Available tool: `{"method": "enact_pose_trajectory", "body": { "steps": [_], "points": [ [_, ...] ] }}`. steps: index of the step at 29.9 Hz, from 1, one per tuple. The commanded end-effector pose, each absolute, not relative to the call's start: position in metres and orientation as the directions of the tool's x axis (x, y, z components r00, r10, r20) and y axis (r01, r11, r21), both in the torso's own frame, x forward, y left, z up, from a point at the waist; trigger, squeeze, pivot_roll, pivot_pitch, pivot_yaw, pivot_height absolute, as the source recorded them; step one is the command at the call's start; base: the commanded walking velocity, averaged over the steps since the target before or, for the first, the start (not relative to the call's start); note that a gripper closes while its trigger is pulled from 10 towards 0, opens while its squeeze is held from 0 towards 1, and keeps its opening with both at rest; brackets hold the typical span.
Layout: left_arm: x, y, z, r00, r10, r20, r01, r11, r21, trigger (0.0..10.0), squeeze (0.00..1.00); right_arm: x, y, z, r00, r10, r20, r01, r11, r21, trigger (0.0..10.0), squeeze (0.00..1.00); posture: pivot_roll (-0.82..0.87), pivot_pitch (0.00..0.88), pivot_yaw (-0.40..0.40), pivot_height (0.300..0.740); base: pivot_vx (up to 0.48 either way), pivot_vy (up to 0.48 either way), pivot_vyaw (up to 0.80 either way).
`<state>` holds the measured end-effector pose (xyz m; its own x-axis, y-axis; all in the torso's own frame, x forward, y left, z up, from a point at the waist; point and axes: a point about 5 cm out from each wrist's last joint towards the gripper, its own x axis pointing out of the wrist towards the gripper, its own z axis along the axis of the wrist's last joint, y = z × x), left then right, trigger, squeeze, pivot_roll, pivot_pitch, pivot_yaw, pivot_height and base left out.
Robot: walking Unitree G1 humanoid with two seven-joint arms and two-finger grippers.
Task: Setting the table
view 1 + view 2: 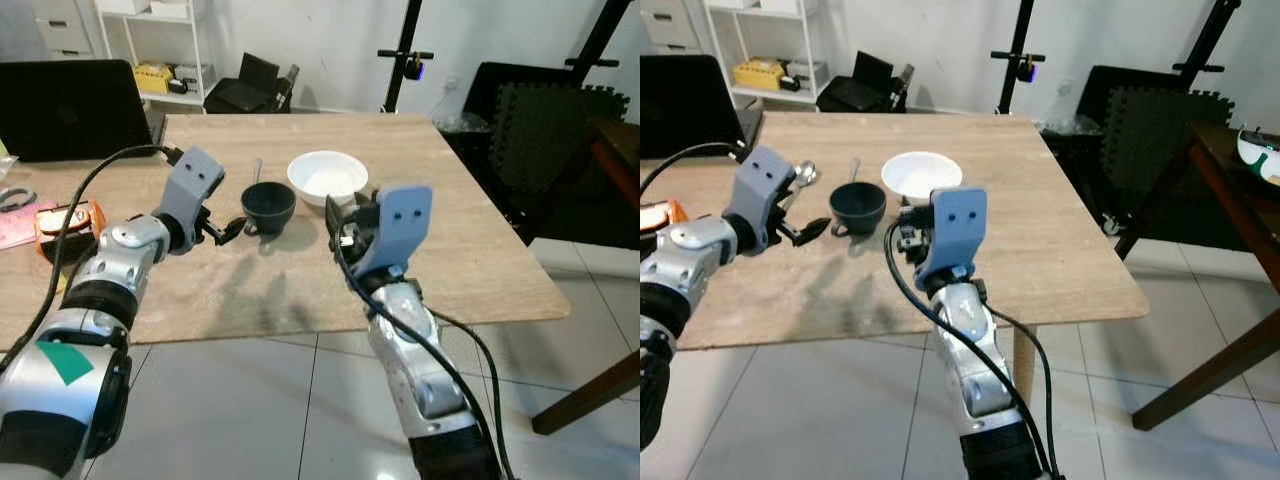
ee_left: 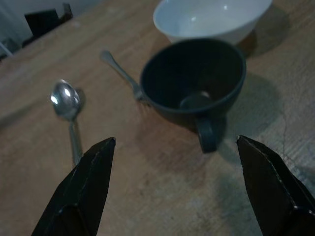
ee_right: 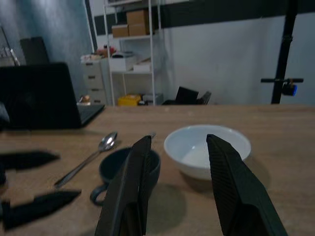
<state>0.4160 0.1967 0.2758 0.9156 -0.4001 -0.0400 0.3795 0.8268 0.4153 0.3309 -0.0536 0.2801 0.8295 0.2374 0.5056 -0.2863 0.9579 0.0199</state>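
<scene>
A pale wooden counter (image 1: 470, 240) stands on a white tiled floor (image 1: 250, 400), with a white shelving unit (image 1: 165, 50) against the back wall, a black stand (image 1: 405, 55) behind the counter and a dark wooden table (image 1: 1230, 180) off to the robot's right. An open black laptop (image 1: 70, 105) sits at the far left of the counter.

Near the middle of the counter a dark cup (image 1: 268, 206) stands upright with its handle pointing toward the robot. Just behind it and to its right sits a white bowl (image 1: 327, 177), close beside the cup. A spoon (image 2: 66, 101) lies flat to the cup's left, its long axis running roughly away from the robot with the bowl end at the far side. A fork (image 2: 123, 76) lies behind the cup, its head at the cup's far rim.

The left gripper (image 1: 230, 228) hovers just left of the cup, jaws spread wide and empty. The right gripper (image 1: 345, 225) hangs near the bowl's front, jaws parted and holding nothing.
</scene>
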Motion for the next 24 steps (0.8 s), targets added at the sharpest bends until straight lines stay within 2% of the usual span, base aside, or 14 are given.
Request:
{"method": "enact_pose_trajectory", "body": {
  "steps": [1, 9, 15, 20, 22, 23, 24],
  "points": [
    [0.416, 0.199, 0.265, 0.918, -0.387, -0.083, 0.385, 0.828, 0.409, 10.0, 0.0, 0.331, -0.055, 0.28, 0.829, 0.225, 0.512, -0.287, 0.957, 0.043, 10.0, 0.0, 0.06, 0.191, 0.02, 0.74, 0.0, 0.0, 0.0],
    [0.416, 0.189, 0.253, 0.906, -0.407, -0.118, 0.418, 0.813, 0.406, 10.0, 0.0, 0.329, -0.061, 0.285, 0.817, 0.192, 0.543, -0.268, 0.961, 0.065, 10.0, 0.0, 0.06, 0.202, 0.025, 0.74, 0.0, 0.0, 0.0],
    [0.417, 0.176, 0.24, 0.91, -0.4, -0.112, 0.413, 0.844, 0.343, 10.0, 0.0, 0.326, -0.061, 0.283, 0.825, 0.181, 0.535, -0.26, 0.963, 0.074, 10.0, 0.0, 0.05, 0.209, 0.023, 0.74, 0.0, 0.0, 0.0],
    [0.418, 0.176, 0.239, 0.926, -0.365, -0.095, 0.376, 0.868, 0.325, 9.8, 0.0, 0.325, -0.061, 0.283, 0.826, 0.183, 0.532, -0.262, 0.962, 0.076, 10.0, 0.0, 0.05, 0.215, 0.022, 0.74, 0.0, 0.0, 0.0],
    [0.418, 0.175, 0.238, 0.928, -0.362, -0.093, 0.372, 0.872, 0.319, 7.7, 0.0, 0.324, -0.061, 0.283, 0.825, 0.184, 0.534, -0.263, 0.962, 0.074, 10.0, 0.0, 0.04, 0.215, 0.023, 0.74, 0.0, 0.0, 0.0],
    [0.418, 0.174, 0.238, 0.93, -0.357, -0.09, 0.366, 0.874, 0.319, 7.7, 0.0, 0.324, -0.061, 0.284, 0.825, 0.184, 0.535, -0.263, 0.962, 0.074, 10.0, 0.0, 0.03, 0.217, 0.024, 0.74, 0.0, 0.0, 0.0],
    [0.418, 0.174, 0.238, 0.931, -0.354, -0.087, 0.362, 0.876, 0.319, 5.5, 0.0, 0.323, -0.062, 0.284, 0.824, 0.184, 0.536, -0.263, 0.962, 0.074, 10.0, 0.0, 0.03, 0.217, 0.024, 0.74, 0.0, 0.0, 0.0]
  ]
}}
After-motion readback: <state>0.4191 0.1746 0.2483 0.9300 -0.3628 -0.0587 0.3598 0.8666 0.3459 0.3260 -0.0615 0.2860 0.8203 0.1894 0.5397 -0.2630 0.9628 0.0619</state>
